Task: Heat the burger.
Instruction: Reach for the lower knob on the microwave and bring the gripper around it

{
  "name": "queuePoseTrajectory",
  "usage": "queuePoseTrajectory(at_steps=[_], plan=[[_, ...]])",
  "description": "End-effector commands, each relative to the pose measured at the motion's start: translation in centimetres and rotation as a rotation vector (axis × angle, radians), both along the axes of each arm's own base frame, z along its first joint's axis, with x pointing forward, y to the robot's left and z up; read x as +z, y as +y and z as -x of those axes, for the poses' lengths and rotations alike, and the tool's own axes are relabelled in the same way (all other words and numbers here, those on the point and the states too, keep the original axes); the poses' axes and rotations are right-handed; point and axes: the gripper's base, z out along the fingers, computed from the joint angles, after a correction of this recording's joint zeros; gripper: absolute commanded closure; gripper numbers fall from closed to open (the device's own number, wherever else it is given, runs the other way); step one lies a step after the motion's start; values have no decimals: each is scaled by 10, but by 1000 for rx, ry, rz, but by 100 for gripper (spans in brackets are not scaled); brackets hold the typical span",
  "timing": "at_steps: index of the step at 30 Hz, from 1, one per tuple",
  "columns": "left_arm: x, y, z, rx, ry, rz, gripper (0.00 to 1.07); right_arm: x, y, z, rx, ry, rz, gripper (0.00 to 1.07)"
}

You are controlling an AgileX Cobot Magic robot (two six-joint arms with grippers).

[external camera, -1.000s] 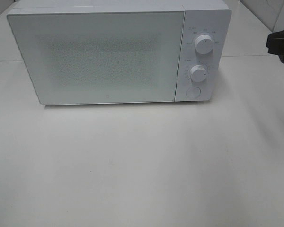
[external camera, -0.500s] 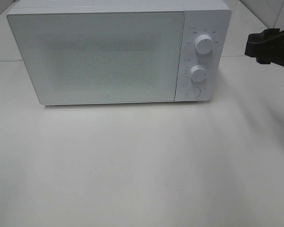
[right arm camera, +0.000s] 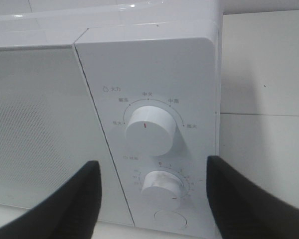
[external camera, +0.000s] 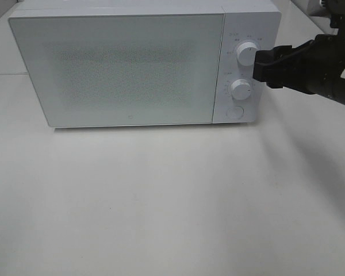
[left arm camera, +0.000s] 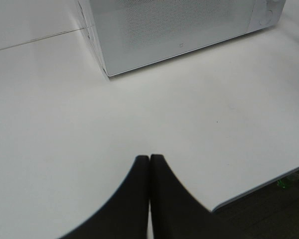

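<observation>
The burger is not in view. A white microwave (external camera: 132,63) stands at the back of the table with its door shut. Its frosted door hides the inside. The right panel has an upper knob (external camera: 246,55), a lower knob (external camera: 240,89) and a round button (external camera: 235,112). My right gripper (external camera: 262,66) is open and empty, just to the right of the knobs. In the right wrist view its fingers (right arm camera: 84,194) stand to either side of the upper knob (right arm camera: 150,130) and lower knob (right arm camera: 162,186), short of them. My left gripper (left arm camera: 149,158) is shut and empty, low over the table, away from the microwave (left arm camera: 174,25).
The white table (external camera: 161,201) stretches in front of the microwave. Its front edge (left arm camera: 259,185) shows in the left wrist view, with the floor and small objects beyond. A tiled wall stands at the back right.
My right arm has come in from the right edge of the exterior view toward the microwave's knob panel. The microwave has not moved.
</observation>
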Motion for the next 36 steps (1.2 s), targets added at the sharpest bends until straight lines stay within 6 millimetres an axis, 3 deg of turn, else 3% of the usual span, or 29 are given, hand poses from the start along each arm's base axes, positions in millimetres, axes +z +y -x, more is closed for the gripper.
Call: queuePoseTrajectory(at_steps=[1, 12, 36], plan=[[1, 0, 2, 2, -31, 16, 106, -4, 8, -5, -13, -54, 16, 49], [1, 0, 2, 2, -31, 16, 106, -41, 35, -11, -1, -55, 137, 49], [1, 0, 2, 2, -31, 16, 106, -80, 30, -25, -130, -167, 141, 49]])
